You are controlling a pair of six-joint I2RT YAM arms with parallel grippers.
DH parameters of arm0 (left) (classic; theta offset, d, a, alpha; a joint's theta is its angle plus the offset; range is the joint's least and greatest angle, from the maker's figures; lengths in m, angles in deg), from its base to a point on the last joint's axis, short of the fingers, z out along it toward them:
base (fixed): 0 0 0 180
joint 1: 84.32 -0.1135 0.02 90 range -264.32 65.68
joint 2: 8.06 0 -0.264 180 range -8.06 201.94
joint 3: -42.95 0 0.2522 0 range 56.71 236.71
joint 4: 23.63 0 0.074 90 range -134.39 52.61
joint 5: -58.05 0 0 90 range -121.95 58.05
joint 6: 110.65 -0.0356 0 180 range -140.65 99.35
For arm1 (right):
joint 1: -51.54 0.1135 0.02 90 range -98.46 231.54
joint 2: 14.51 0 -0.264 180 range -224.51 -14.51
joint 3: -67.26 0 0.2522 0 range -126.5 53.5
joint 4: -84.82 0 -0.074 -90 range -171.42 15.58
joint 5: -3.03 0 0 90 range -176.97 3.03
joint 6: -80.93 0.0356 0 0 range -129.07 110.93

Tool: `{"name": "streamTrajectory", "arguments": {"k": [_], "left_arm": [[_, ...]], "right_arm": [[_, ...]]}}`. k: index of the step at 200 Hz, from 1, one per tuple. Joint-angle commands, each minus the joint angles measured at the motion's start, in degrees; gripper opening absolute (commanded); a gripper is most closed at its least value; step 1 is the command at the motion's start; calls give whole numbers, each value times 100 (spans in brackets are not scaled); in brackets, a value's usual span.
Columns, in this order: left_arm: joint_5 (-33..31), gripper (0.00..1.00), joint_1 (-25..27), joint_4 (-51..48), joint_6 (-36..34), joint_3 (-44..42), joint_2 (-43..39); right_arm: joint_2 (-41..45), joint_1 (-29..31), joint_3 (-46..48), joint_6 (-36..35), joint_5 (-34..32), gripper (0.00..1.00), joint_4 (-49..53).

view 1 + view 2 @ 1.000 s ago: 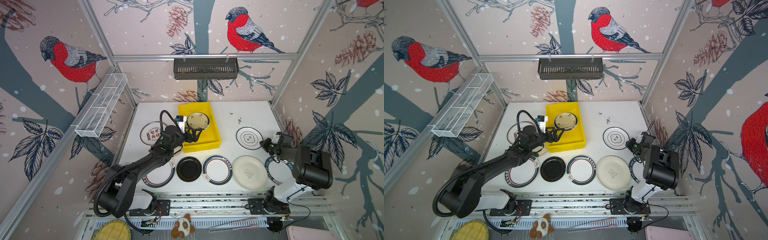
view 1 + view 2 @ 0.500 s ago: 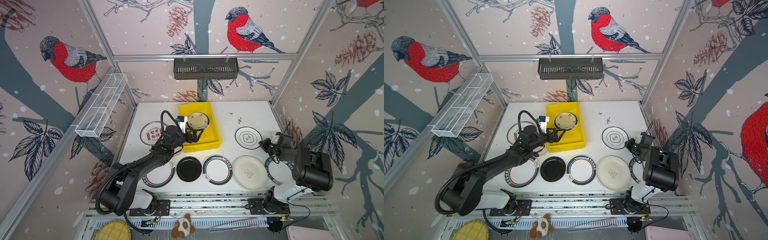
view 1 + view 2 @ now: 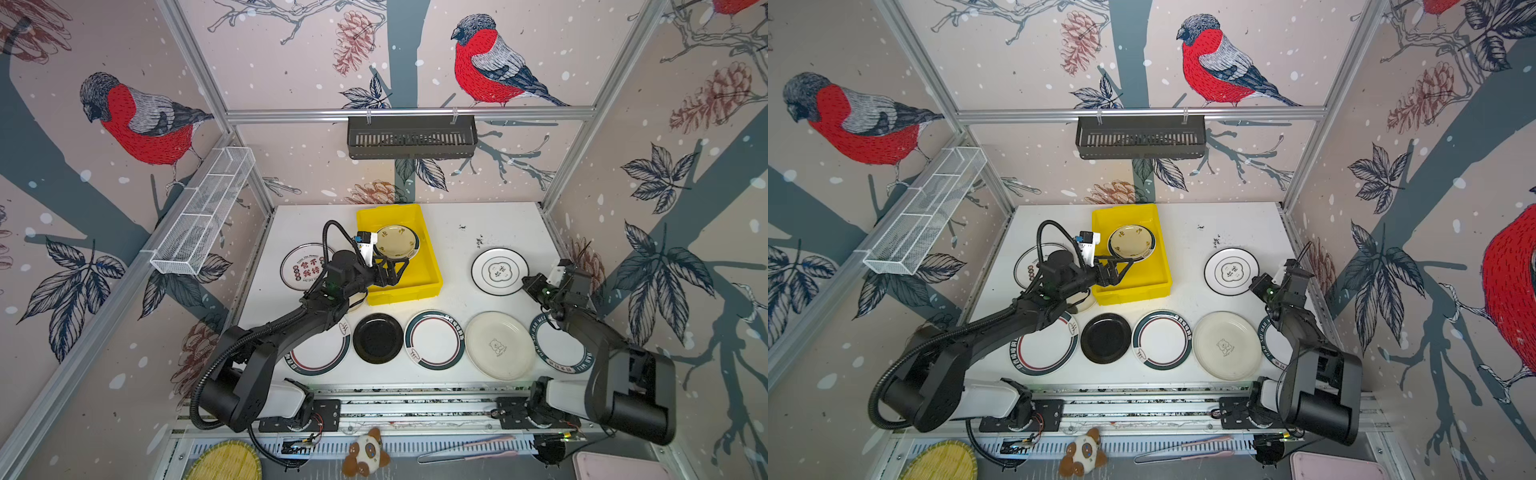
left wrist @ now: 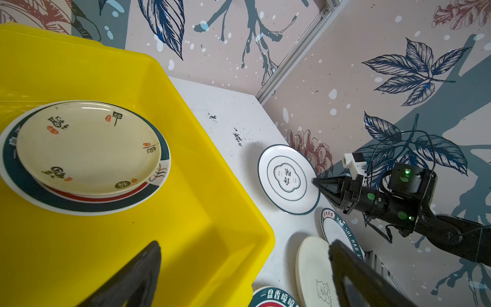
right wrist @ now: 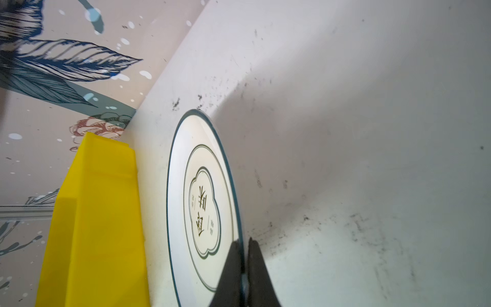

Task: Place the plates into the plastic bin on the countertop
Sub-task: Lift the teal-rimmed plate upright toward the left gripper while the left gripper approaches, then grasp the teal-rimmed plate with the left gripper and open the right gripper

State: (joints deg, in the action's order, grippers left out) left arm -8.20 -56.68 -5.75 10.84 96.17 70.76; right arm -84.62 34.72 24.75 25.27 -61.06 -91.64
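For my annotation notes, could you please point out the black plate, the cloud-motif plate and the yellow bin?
black plate (image 3: 377,338): in a top view, its glossy centre.
cloud-motif plate (image 3: 498,271): in a top view, the printed motif.
yellow bin (image 3: 411,293): in a top view, its near wall.

My left gripper (image 3: 398,272) hangs with its jaws spread wide over the near half of the bright yellow rectangular plastic bin (image 3: 405,294). A cream round plate with dark motifs (image 3: 397,241) lies in the bin's far half. My right gripper (image 3: 526,284) is closed at the near-right edge of the white round plate with a thin dark rim and cloud-shaped emblem (image 3: 496,270), which it holds up off the speckled white countertop (image 3: 453,237). Along the near edge lie a glossy black round plate (image 3: 377,338), a white plate with teal and red bands (image 3: 434,340) and a cream plate with a small bear (image 3: 498,345).
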Motion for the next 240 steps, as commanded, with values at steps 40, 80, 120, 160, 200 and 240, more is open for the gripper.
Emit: {"name": "streamTrajectory", "arguments": {"k": [40,80,120,160,200,240], "left_arm": [[-101,97,569,-402,-188,663,314],[-78,91,869,-442,-94,1121,747],[78,82,989,-389,24,1577,1161],[183,72,998,-104,152,1740,1346],[248,65,998,-46,263,2097,1665],[386,59,998,42,409,2435,2027]], "right_arm": [[1445,294,-176,426,577,0,400],[2064,1207,-544,694,424,0,371],[2020,1531,-736,705,378,0,357],[1665,1661,-804,665,489,0,85],[1311,1708,-795,725,740,0,-182],[1320,1735,-737,705,760,0,-292]]}}
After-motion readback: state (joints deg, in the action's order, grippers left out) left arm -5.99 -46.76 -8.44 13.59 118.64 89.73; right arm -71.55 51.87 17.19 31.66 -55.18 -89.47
